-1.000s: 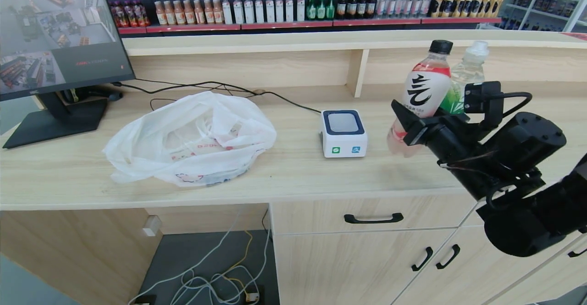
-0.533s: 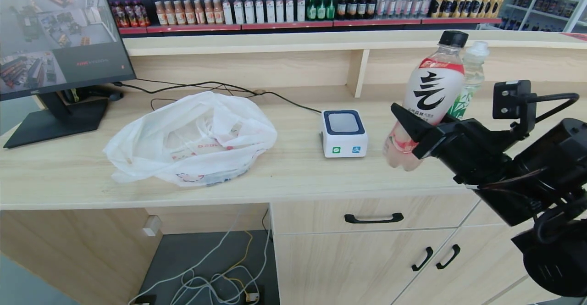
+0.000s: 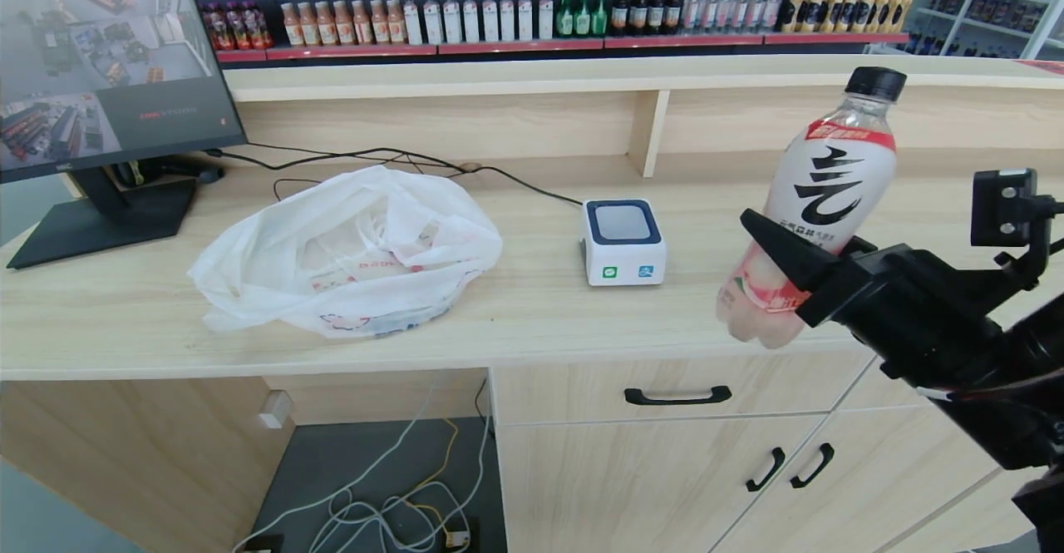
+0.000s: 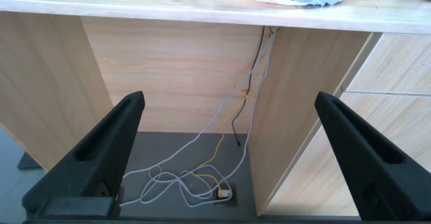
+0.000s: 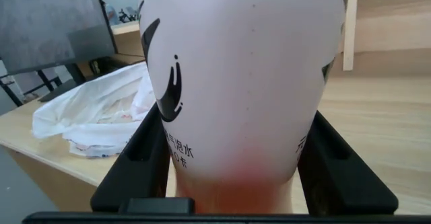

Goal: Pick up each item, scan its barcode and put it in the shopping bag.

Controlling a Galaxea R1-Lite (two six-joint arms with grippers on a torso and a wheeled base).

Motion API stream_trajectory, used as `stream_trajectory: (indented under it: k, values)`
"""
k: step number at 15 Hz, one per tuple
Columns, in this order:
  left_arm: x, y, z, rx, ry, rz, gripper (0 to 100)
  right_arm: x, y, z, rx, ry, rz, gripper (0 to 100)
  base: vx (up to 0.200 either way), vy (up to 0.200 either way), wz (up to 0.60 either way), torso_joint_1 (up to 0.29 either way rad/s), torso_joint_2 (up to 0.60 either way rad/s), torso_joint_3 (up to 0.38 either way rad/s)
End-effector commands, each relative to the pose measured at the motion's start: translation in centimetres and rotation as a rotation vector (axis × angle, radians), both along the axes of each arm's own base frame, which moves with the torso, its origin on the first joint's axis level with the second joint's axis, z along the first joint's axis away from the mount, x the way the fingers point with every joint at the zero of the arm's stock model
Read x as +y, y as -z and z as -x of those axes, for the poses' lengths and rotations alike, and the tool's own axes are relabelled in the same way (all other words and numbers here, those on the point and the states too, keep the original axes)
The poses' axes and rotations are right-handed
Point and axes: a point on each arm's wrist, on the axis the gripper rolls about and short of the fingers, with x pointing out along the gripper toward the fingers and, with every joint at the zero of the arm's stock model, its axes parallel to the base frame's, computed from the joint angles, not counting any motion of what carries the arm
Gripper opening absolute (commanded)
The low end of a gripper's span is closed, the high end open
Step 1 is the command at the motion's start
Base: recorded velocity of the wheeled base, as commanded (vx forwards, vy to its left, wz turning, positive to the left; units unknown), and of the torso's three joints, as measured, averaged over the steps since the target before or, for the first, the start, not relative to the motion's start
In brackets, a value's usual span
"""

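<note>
While your right tool (image 3: 785, 258) grips the clear plastic bottle of pink drink with the white label and black cap (image 3: 823, 195), the scan is not yet done.
Its fingers clamp the bottle low on the body, so the bottle rides nearly upright, cap tipped toward 1 o'clock, apparently lifted off the pale wooden worktop (image 3: 532, 312) at 3 o'clock of the small white box scanner with the blue-rimmed window (image 3: 622, 241). That low grip likely leaves the label free to face the window. The crumpled white plastic shopping bag (image 3: 349, 249) lies at 9 o'clock of the scanner, so you must carry over the scanner. A black monitor (image 3: 100, 54) stands at 10 o'clock of the bag. Your left tool (image 4: 229, 150) hangs wide open below the worktop edge.
</note>
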Motion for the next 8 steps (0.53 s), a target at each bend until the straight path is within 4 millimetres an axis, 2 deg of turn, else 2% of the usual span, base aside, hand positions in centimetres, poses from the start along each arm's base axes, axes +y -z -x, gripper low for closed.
stream_trajectory:
  k: [1, 5, 8]
  values:
    - [0.0, 0.0, 0.0, 0.0, 0.0, 0.0, 100, -0.5, 0.1, 1.3, 0.028, -0.02, -0.034, 0, 0.0, 0.0, 0.0, 0.0, 0.0, 0.0]
    - [0.0, 0.0, 0.0, 0.0, 0.0, 0.0, 100, -1.2, 1.6, 3.0, 0.219, -0.127, -0.231, 0, 0.0, 0.0, 0.0, 0.0, 0.0, 0.0]
    - [0.0, 0.0, 0.0, 0.0, 0.0, 0.0, 100, -1.4, 1.2, 3.7, 0.339, -0.225, -0.477, 0, 0.0, 0.0, 0.0, 0.0, 0.0, 0.0]
